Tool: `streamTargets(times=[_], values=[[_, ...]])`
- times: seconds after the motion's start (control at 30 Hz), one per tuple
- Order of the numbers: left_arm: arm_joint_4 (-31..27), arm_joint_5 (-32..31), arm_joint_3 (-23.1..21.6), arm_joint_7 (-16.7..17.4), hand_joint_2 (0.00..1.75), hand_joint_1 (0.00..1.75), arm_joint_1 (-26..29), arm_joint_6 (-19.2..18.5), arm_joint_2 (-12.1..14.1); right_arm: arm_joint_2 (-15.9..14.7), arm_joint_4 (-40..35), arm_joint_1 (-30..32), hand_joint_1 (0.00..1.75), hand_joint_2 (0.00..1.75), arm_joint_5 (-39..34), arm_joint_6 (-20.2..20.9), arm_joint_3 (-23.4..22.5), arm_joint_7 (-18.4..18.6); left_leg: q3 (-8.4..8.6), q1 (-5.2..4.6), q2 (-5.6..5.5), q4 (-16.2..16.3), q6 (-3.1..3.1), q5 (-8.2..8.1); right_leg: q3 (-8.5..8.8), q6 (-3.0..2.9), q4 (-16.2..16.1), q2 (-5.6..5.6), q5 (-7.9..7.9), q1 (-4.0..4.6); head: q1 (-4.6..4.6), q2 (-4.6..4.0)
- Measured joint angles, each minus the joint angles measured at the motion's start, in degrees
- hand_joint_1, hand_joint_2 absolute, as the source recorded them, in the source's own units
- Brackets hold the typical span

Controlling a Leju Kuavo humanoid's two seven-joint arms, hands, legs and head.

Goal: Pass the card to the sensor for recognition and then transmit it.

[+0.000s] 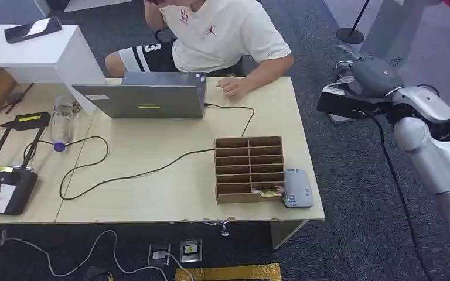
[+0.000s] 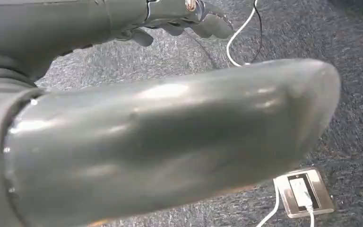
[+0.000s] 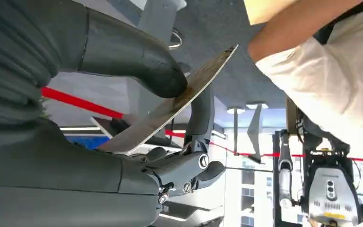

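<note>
My right hand (image 1: 368,75) is raised off the table's right side, beyond the far right corner. In the right wrist view its thumb (image 3: 137,59) and a finger (image 3: 203,113) pinch a thin card (image 3: 170,108), seen almost edge-on. The grey-blue sensor (image 1: 297,187) lies flat at the table's front right, beside a brown cardboard slot rack (image 1: 249,168). Another card (image 1: 268,191) lies in the rack's nearest slot. My left hand (image 2: 170,142) hangs over the carpet with nothing in it, its fingers (image 2: 189,19) loosely apart.
A person sits behind the table, one hand (image 1: 232,88) resting by an open laptop (image 1: 146,99). A black cable (image 1: 152,170) loops across the tabletop. A water bottle (image 1: 63,120) and a black scanner (image 1: 3,184) are at the left. Floor sockets (image 1: 176,253) lie below the front edge.
</note>
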Motion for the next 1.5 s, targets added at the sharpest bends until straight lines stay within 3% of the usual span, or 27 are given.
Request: streamTargets(times=[0.23, 0.57, 0.77, 0.93, 1.33, 1.37, 1.5], values=[[-0.11, -0.94, -1.27, 0.00, 0.00, 0.00, -0.65, -0.61, -0.18, 4.02, 6.26, -7.49, 1.75, 1.75, 5.07, -1.03, 2.34, -4.73, -0.07, 0.05, -0.01, -0.02, -0.01, 0.02, -0.02, 0.00, 0.02, -0.02, 0.00, 0.04, 0.02, 0.00], [-0.94, -0.57, -3.91, 0.55, 0.00, 0.00, -1.85, -1.75, -0.09, 18.31, 21.92, -13.01, 1.75, 1.75, 9.33, -4.46, 9.72, -8.02, -0.05, 0.19, -0.11, -0.01, -0.09, 0.09, 0.01, -0.06, 0.10, -0.06, -0.03, 0.20, 0.00, 0.00], [-0.94, 0.39, -4.17, 0.55, 0.00, 0.00, -1.64, -1.81, -0.11, 24.06, 29.18, -13.37, 1.75, 1.75, 10.16, -7.04, 12.17, -7.46, -0.05, 0.18, -0.13, -0.01, -0.10, 0.08, 0.00, -0.08, 0.08, -0.06, -0.04, 0.20, 0.02, 0.00], [-0.94, 1.12, -4.20, 0.55, 0.00, 0.00, -1.44, -1.53, -0.11, 26.36, 33.59, -13.93, 1.75, 1.75, 9.55, -8.68, 13.05, -6.98, -0.05, 0.17, -0.13, 0.00, -0.10, 0.08, 0.00, -0.07, 0.06, -0.06, -0.04, 0.19, 0.00, 0.00], [-0.94, 1.62, -4.24, 0.55, 0.00, 0.00, -1.25, -1.36, -0.09, 27.76, 37.93, -14.16, 1.75, 1.75, 9.12, -10.06, 13.59, -6.74, -0.03, 0.18, -0.12, 0.00, -0.10, 0.08, -0.01, -0.07, 0.06, -0.05, -0.04, 0.19, 0.02, 0.00], [-0.94, 1.70, -4.26, 0.55, 0.00, 0.00, -1.24, -1.35, -0.09, 27.89, 39.06, -14.16, 0.02, 1.75, 9.12, -11.21, 13.62, -6.30, -0.02, 0.18, -0.12, 0.00, -0.10, 0.08, -0.01, -0.07, 0.06, -0.04, -0.04, 0.19, 0.02, 0.00], [-0.94, 1.79, -4.39, 0.55, 0.00, 0.00, -1.24, -1.36, -0.09, 27.89, 39.70, -14.16, 0.00, 1.75, 9.38, -13.00, 13.62, -5.66, -0.02, 0.17, -0.11, 0.01, -0.10, 0.08, -0.02, -0.07, 0.05, -0.03, -0.04, 0.19, 0.02, 0.00]])
